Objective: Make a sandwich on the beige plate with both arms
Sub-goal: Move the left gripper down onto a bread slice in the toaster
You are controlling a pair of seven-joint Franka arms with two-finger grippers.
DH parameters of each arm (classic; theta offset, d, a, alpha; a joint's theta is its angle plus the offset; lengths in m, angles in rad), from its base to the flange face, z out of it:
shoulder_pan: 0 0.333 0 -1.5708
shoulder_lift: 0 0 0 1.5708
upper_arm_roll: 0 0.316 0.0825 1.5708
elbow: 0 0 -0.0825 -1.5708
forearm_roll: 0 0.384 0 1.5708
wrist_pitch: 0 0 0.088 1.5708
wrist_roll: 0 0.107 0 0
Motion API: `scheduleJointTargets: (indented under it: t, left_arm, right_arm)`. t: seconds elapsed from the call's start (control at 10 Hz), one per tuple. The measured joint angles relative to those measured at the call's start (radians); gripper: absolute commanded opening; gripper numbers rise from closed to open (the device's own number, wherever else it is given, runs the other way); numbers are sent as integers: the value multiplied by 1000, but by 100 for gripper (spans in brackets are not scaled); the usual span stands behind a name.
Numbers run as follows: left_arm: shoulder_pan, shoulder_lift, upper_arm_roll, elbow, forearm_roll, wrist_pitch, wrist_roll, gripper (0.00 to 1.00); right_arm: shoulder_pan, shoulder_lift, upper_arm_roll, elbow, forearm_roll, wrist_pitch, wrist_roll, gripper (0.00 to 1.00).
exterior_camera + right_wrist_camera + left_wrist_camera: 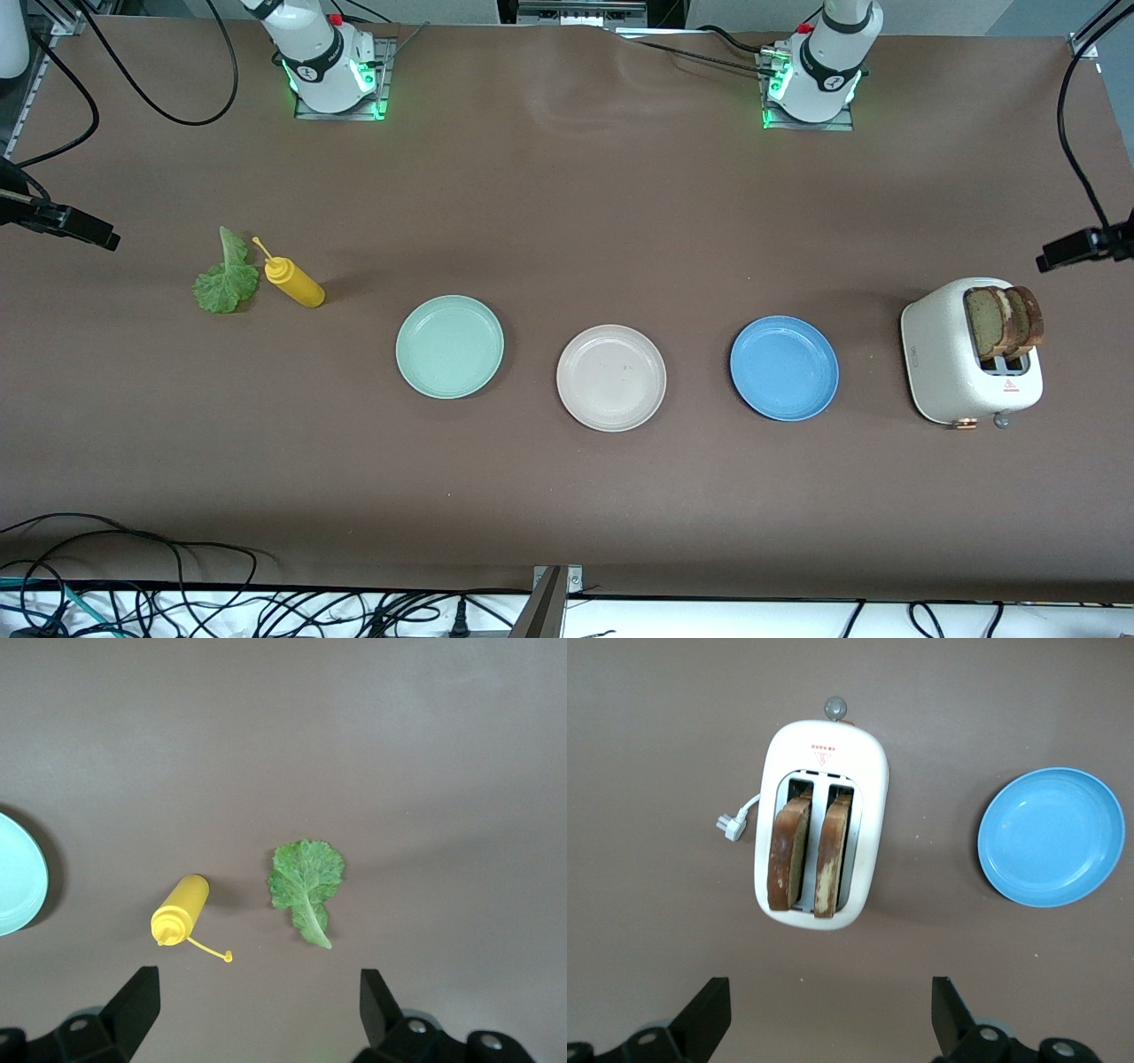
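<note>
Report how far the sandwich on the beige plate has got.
Nothing is assembled: the beige plate is bare. Both bread slices stand in the toaster; the lettuce leaf lies beside the mustard bottle. The left hand and right hand are open, holding nothing. All stacking remains.

beige plate [611,378] lies open from above, flanked by mint plate [449,346] and blue plate [784,368].

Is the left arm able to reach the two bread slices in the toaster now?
Probably yes. The left gripper hangs open above the toaster, and both bread slices stand upright in its slots with nothing covering them.
</note>
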Motion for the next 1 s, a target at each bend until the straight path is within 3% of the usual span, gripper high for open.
scheduleJointTargets:
  t: [1.0]
  left_arm:
    - [-3, 243, -13, 55, -1, 68, 0, 100]
  right_arm:
    - [-1, 0, 0, -1, 1, 0, 0, 100]
